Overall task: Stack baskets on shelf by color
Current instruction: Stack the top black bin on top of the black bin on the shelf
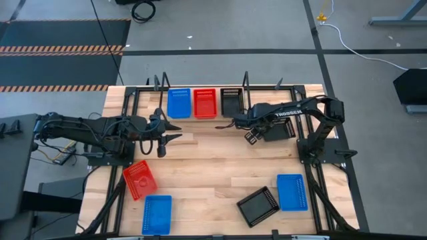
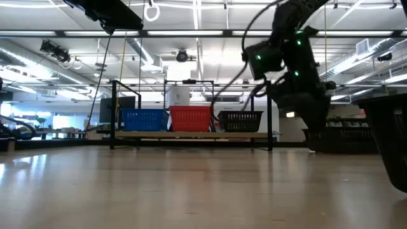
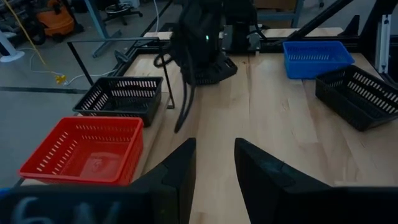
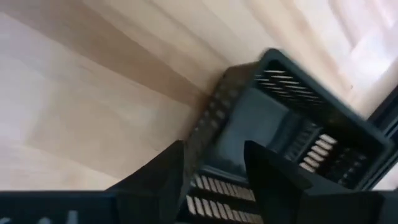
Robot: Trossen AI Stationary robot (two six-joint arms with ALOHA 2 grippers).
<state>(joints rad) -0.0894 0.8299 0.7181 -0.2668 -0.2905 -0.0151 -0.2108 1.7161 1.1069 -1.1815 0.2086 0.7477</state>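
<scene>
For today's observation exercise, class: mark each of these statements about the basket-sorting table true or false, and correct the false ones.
1. The shelf holds blue, red and black baskets side by side. True: blue basket, red basket, black basket.
2. Two red baskets lie loose at the near end of the table. False: only one loose red basket lies there.
3. Two blue baskets lie loose on the table. True: one near the red one, another on the opposite side.
4. The left gripper is holding a red basket. False: its jaws are empty, above bare wood.
5. The right gripper is by the black basket on the shelf. True.
</scene>
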